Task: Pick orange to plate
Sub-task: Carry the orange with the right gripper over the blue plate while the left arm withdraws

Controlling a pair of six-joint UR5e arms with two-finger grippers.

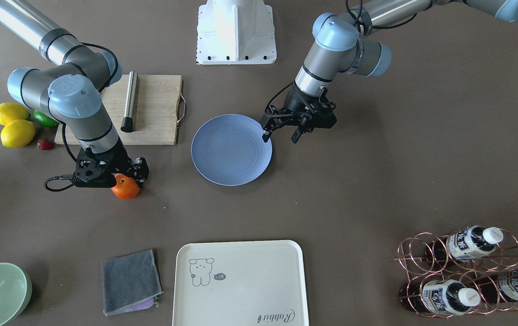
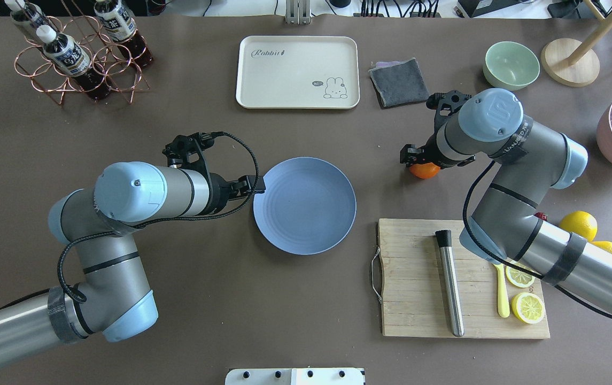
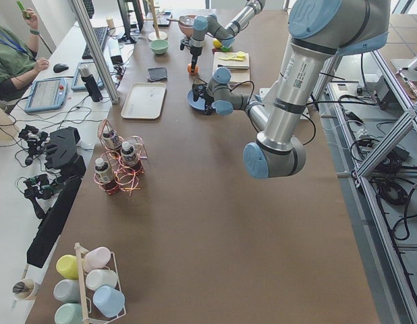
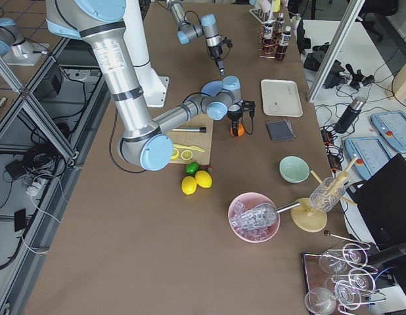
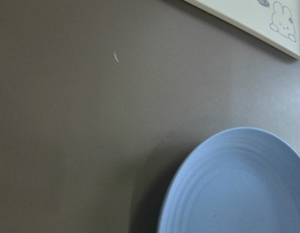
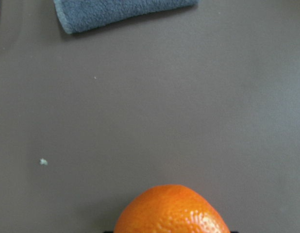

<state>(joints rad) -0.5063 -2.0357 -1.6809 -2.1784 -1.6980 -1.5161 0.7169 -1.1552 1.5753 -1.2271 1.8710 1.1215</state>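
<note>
The right fingers (image 1: pixel 140 173) straddle the orange (image 1: pixel 125 188), whether clamped is unclear; the plate (image 1: pixel 231 149) lies well apart, beside the wide-spread left fingers (image 1: pixel 266 135).

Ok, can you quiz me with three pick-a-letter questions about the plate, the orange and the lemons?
1. The plate is:
A empty
B full of grapes
C broken

2. The orange is:
A on the plate
B at the right tool
C in the green bowl

3. How many whole lemons lie beside the lime?
A one
B two
C five

Answers:
1 A: only the plate's bare blue surface shows.
2 B: the right tool sits right over the orange, well away from the plate.
3 B: two yellow ones lie together next to the lime.
</note>
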